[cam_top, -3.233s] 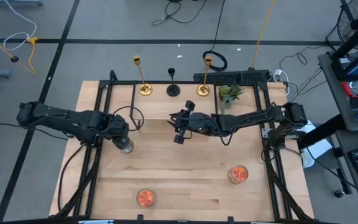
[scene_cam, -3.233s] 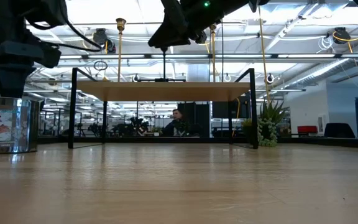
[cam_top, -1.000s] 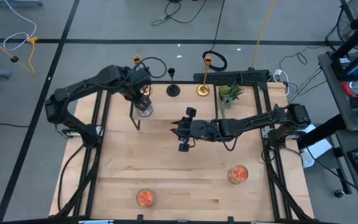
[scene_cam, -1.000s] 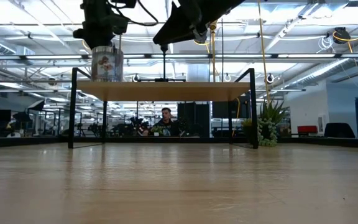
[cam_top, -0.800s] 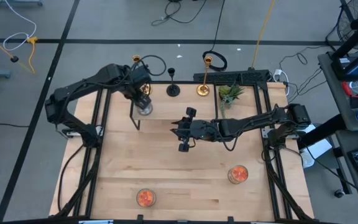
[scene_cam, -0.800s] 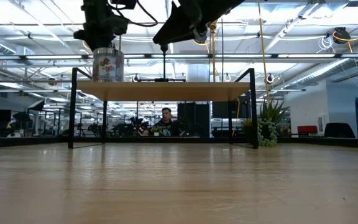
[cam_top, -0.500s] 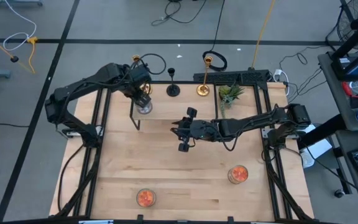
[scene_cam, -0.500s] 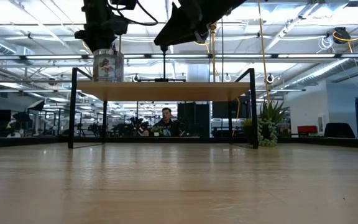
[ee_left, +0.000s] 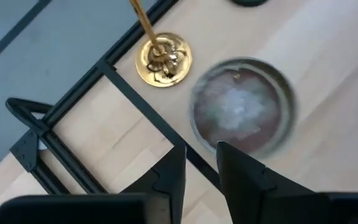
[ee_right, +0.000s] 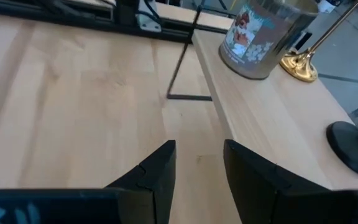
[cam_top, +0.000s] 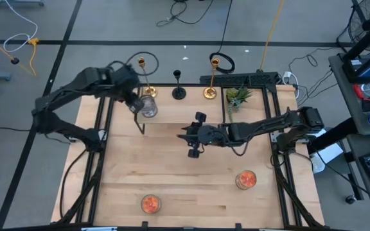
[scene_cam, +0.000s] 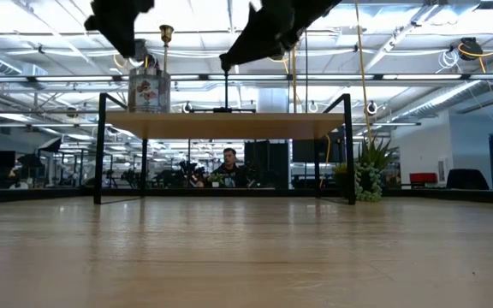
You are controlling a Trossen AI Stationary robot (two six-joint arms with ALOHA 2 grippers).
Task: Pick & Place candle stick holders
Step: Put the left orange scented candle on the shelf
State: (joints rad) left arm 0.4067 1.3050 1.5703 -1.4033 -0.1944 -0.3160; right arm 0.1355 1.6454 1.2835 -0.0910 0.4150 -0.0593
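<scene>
Shelf [cam_top: 191, 106] along the table's [cam_top: 172, 186] far edge: gold holder [cam_top: 148, 86] at its left end, black holder [cam_top: 179, 90] mid, second gold holder [cam_top: 210, 88] right, all upright. Jar [cam_top: 148, 108] stands just beside the left gold holder (apart). Left gripper [cam_top: 133, 104] above the shelf's left end, fingers narrowly parted, empty. Right gripper [cam_top: 193, 135] over table centre, fingers parted, empty.

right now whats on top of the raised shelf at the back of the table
On the shelf: a glass jar candle, two gold candlesticks and a black candlestick. The jar's contents look whitish; nothing more can be told.
</scene>
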